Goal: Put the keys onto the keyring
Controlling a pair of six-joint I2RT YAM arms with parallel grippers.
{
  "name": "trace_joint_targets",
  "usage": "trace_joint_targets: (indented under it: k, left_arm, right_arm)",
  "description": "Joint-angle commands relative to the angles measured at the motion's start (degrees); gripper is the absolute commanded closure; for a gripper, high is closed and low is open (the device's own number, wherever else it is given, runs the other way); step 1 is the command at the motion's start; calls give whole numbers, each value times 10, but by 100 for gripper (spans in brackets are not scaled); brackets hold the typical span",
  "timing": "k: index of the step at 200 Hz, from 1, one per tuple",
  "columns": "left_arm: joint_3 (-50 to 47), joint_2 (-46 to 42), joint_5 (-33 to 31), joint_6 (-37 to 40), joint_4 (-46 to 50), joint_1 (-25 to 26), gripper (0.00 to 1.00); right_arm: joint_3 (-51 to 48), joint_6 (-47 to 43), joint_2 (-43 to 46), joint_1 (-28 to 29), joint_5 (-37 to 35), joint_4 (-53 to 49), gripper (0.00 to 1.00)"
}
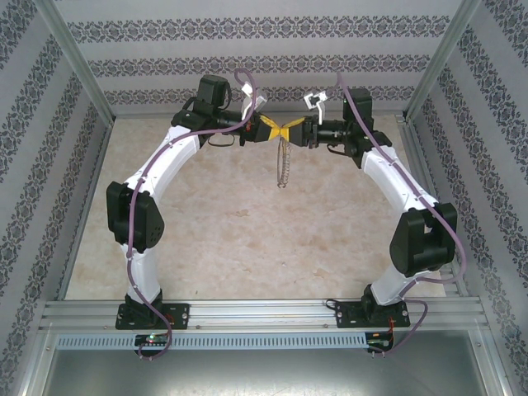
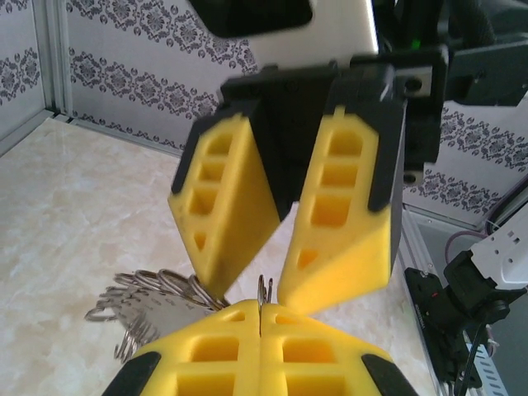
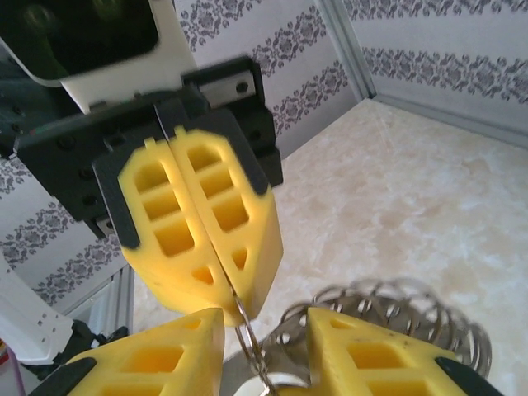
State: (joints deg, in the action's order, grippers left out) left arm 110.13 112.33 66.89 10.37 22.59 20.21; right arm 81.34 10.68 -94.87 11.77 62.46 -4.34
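High at the back of the table my two yellow-fingered grippers meet tip to tip. My left gripper (image 1: 269, 130) (image 2: 261, 307) is shut on the thin wire of the keyring (image 1: 283, 169), pinching it between its fingertips. The hoop hangs below, its fringe of small metal loops (image 2: 153, 301) (image 3: 404, 301) spreading to one side. My right gripper (image 1: 291, 132) (image 3: 264, 323) faces the left one, and its jaws stand apart on either side of the ring's wire without closing on it. A pale round piece (image 3: 266, 388) hangs on the wire at the bottom edge. The keys are out of view.
The pale marble-patterned tabletop (image 1: 247, 239) lies far below the grippers. Patterned walls (image 1: 264, 62) and aluminium frame posts (image 1: 78, 66) enclose it on three sides. Both arm bases (image 1: 153, 313) sit on the rail at the near edge.
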Motion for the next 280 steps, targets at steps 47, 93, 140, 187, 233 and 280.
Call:
trace_joint_targets:
  k: [47,93,140,187,233,280]
  left_arm:
    - [-3,-27,7,-17,-50,1,100]
    - [-5,-28,9,-15,-47,0,100]
    - [-5,-30,14,-16,-46,1,100]
    - [-7,-33,17,-18,-46,1,100]
    - [-11,-35,17,-18,-46,0,100]
    - [-12,-36,18,-18,-46,1,100]
  right_arm:
    - [-64,-4,34,8,21,14,61]
    - [-52,4,60,-12,8,17,55]
    - [-41,13,72,-18,-5,27,57]
    - [-23,31,44,-11,5,45,67]
    - [-2,36,8,2,5,52,61]
    - [-4,37,-9,7,12,55,65]
